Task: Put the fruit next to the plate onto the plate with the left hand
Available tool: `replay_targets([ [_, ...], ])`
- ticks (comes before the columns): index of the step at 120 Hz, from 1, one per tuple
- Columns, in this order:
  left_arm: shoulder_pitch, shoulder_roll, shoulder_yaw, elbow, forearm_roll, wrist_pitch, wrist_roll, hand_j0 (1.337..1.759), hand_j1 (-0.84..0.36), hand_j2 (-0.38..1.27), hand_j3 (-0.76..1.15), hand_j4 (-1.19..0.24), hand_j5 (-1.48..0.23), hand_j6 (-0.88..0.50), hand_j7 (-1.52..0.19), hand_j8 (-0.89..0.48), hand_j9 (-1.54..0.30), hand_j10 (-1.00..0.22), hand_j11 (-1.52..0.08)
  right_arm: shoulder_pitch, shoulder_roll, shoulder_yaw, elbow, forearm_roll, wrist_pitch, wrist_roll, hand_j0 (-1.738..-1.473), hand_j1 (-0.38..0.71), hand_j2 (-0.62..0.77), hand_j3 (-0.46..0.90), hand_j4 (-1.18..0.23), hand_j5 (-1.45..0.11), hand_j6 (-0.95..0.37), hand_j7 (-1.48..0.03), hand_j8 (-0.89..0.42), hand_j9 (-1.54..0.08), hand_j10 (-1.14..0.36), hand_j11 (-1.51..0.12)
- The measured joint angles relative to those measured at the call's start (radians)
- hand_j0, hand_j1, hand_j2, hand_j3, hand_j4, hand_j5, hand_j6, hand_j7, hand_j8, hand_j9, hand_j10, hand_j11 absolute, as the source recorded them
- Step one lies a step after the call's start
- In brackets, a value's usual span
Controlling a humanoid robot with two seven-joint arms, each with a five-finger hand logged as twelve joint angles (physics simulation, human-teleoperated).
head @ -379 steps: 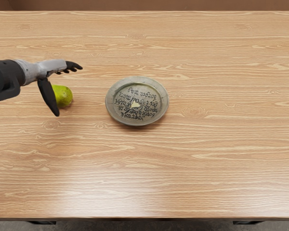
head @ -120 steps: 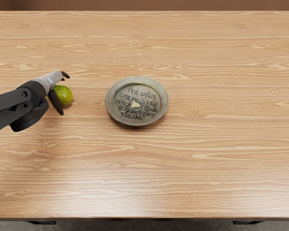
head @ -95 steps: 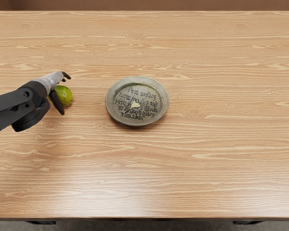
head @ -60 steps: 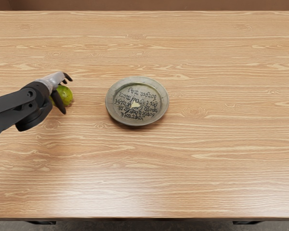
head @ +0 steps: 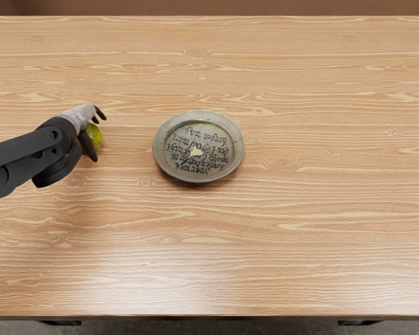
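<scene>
Nearest, we see the left forearm's dark bulk, cut off at the left edge of the bench point(head: 279, 237). Beyond it, the left hand point(head: 82, 121) curls around the fruit point(head: 95, 135); only a green sliver shows, left of the plate point(head: 158, 148) and apart from it.

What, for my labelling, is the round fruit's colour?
Yellow-green; the small round fruit shows in the head view.

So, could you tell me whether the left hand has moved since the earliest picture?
Yes. The left hand has lowered onto the fruit and curled around it, ending slightly farther left of the plate than before.
</scene>
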Motion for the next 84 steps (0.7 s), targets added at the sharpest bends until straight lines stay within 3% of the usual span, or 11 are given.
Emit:
replay_targets([
  [84, -0.008, 0.0, 0.027, 0.003, -0.003, -0.001, 0.0, 1.657, -0.13, 0.09, 0.0, -0.42, -0.55, -0.42, -0.55, -0.42, -0.55, -0.42, -0.55, 0.0, 0.0, 0.0, 0.0, 0.001, 0.0, 0.0, -1.658, -0.35, 0.0, 0.0, 0.0, 0.0, 0.0, 0.0, 0.0, 0.0, 0.0, 0.0],
])
